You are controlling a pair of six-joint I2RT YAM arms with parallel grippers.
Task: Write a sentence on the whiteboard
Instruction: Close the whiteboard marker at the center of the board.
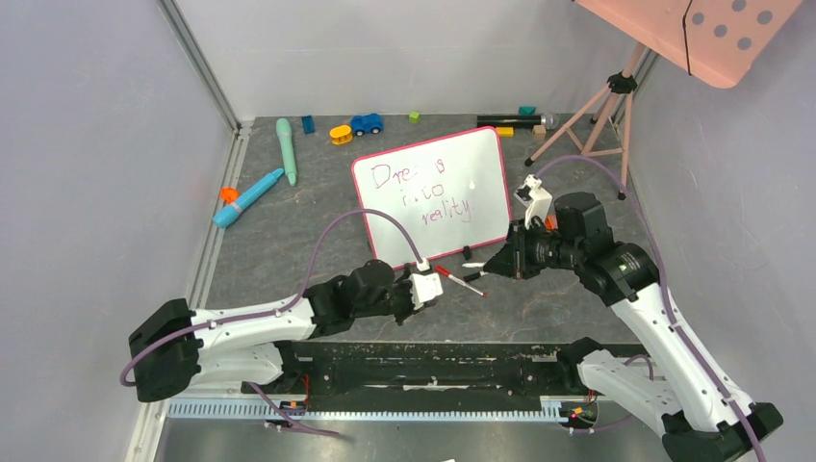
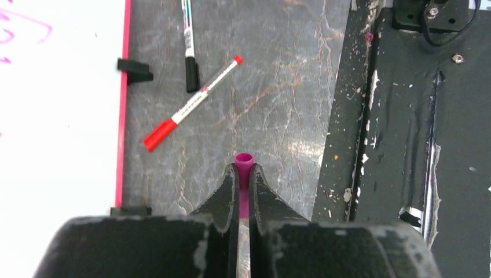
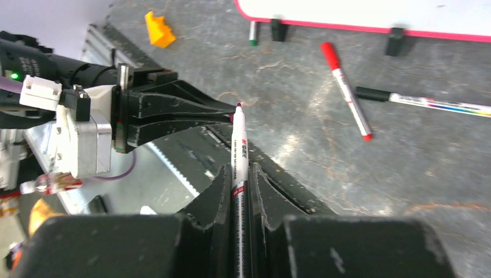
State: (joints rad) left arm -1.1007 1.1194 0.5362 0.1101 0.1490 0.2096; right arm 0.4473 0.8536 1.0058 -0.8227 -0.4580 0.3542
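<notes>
A: Where was the whiteboard?

B: We saw the whiteboard (image 1: 481, 164) in the middle of the table (image 1: 289, 241), turned a bit. Its pink near edge was close to both arms. The sentence (image 1: 447, 212) was on it in thin purple writing, in three lines.

A: Did we see room to move?

B: Some. We saw a strip of bare table between the board's near edge and the black base plate (image 1: 433, 366). A red pen (image 2: 191, 104) and a pen with a black cap (image 2: 188, 43) lay there, just beside the board's edge. Grey walls stood on the left and right. A blue toy car (image 1: 366, 123) and other toys lay by the far edge, well apart from the arms.

A: What about the left jaws?

B: We saw them squeezed tight on a small purple cap (image 2: 244, 159). The cap's open end stuck out past the tips.

A: And the right jaws?

B: They were gripping a white pen (image 3: 239, 139) by its body. The pen's tip was still higher up and some way off from the cap in the left jaws. Both jaws were over the near part of the table, off the board.
</notes>
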